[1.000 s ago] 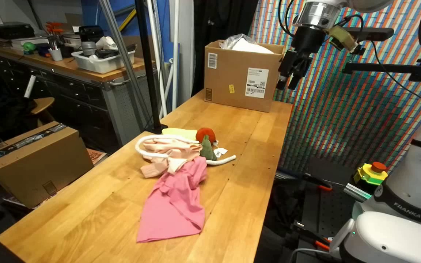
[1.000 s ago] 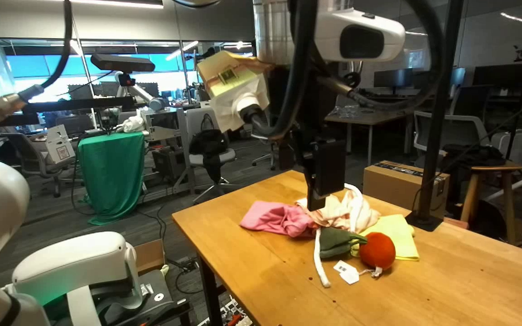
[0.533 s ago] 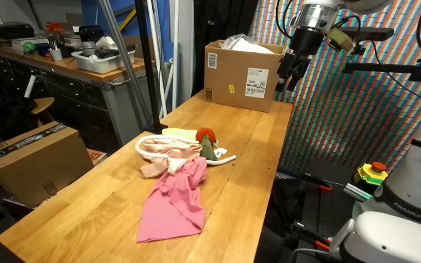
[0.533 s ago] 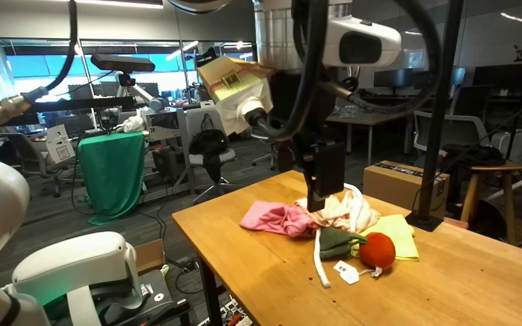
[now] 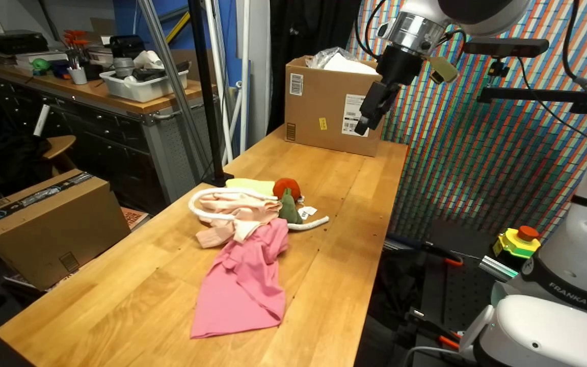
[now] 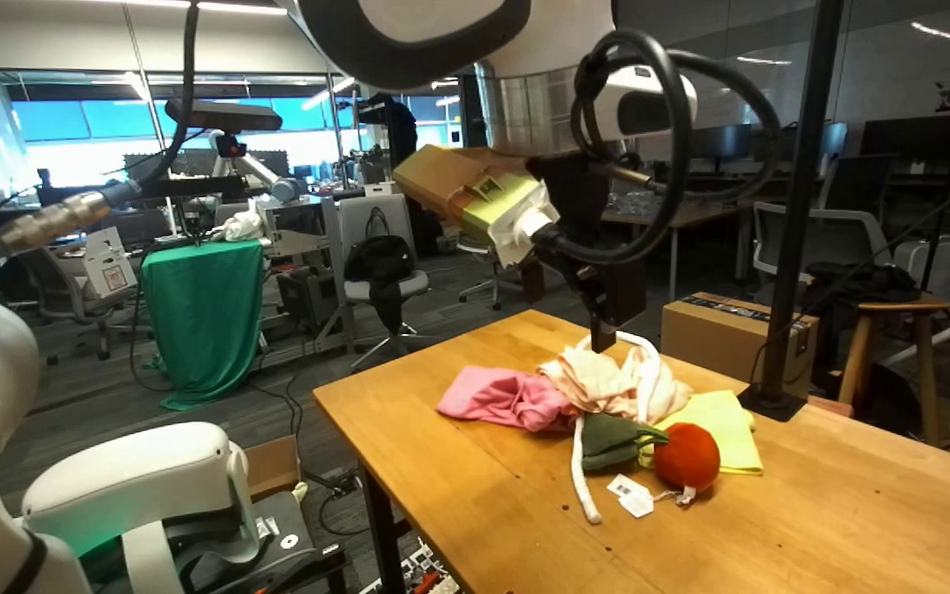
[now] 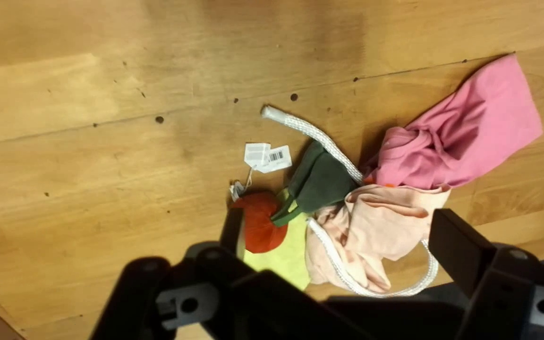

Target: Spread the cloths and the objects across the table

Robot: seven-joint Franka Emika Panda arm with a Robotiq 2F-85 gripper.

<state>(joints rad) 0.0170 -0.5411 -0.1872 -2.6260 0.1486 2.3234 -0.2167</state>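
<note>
I judge the step in hand to be the approach before a pull: the pink cloth [image 5: 240, 295], peach cloth [image 7: 380, 226], yellow cloth [image 6: 726, 425], rope [image 7: 301, 126] and toy [image 5: 288, 202] lie in one touching heap on the table [image 5: 135, 285], and the spreading is not yet done. The claw [image 7: 338, 229] hangs above the table, apart from the heap; its jaws stand wide apart and pinch nothing. For the next move, I should lower the claw to the rope, whose loop lies across the peach cloth, close on it, lift slowly, and set it down on the wood away from the heap. Caution: part of the rope is hidden at the peach cloth, so a fast lift may drag the fabric along. After that, I should take the toy, which rests partly on the yellow cloth, and then draw each cloth out by a free corner. Parts count: cloths, three; rope, one, as far as the hidden run lets me tell; toy, one, red with green leaves; paper tags [image 7: 257, 155], two, just beside the toy; boxes, two, a labelled box [image 5: 331, 109] standing on the end of the table and a taped box [image 5: 56, 229] beside the table; claw, one.
</note>
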